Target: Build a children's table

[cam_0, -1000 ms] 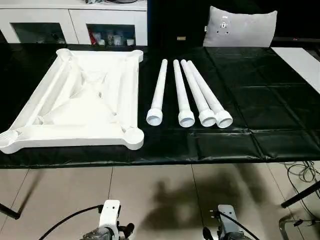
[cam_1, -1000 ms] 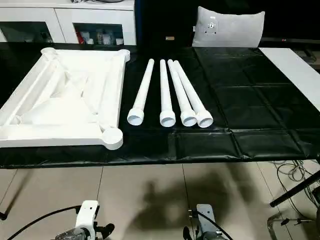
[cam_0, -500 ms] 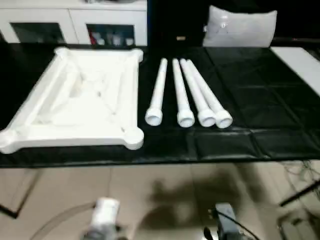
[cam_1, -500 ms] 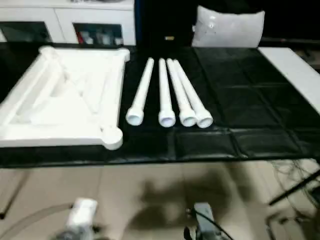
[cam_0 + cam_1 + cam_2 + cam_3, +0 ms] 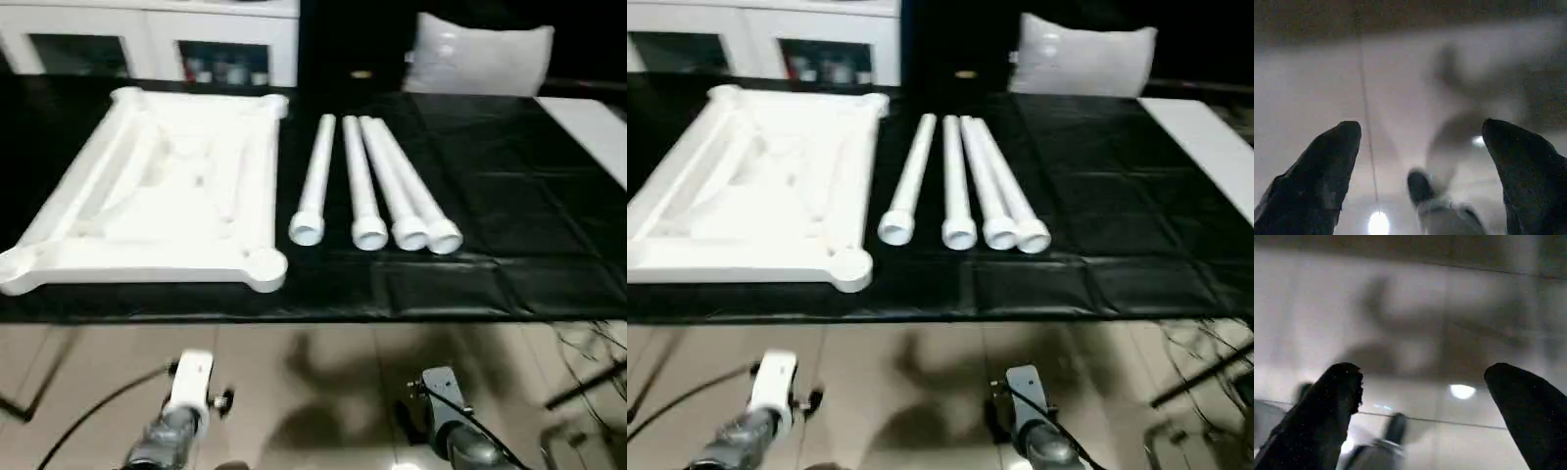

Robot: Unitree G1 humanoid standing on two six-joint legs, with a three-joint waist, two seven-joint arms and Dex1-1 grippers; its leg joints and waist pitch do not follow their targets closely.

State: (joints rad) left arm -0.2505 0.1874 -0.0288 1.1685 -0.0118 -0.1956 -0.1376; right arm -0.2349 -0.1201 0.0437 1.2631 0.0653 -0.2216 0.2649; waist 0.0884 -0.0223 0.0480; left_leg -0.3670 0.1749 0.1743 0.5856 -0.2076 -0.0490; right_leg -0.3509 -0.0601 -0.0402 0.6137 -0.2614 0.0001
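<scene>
The white tabletop [image 5: 157, 186] lies upside down on the left of the black-covered table [image 5: 490, 284], ribbed underside up, with round sockets at its corners. To its right several long white legs [image 5: 364, 181] lie side by side, wide ends toward me. Both arms hang low in front of the table, over the floor: the left arm [image 5: 186, 401] and the right arm [image 5: 446, 411]. In the wrist views my left gripper [image 5: 1420, 129] and my right gripper [image 5: 1422, 372] stand open, with floor and a person's shoe and leg between the black fingers.
A white cabinet with glass doors [image 5: 147, 39] stands behind the table at the back left, a grey pillow [image 5: 480, 59] at the back right. A white board [image 5: 598, 127] lies at the table's right edge. Cables [image 5: 593, 343] and a black stand leg are on the floor at the right.
Both arms have risen a little from the picture's bottom edge, the left one also shifting leftward. The tabletop and legs lie as before.
</scene>
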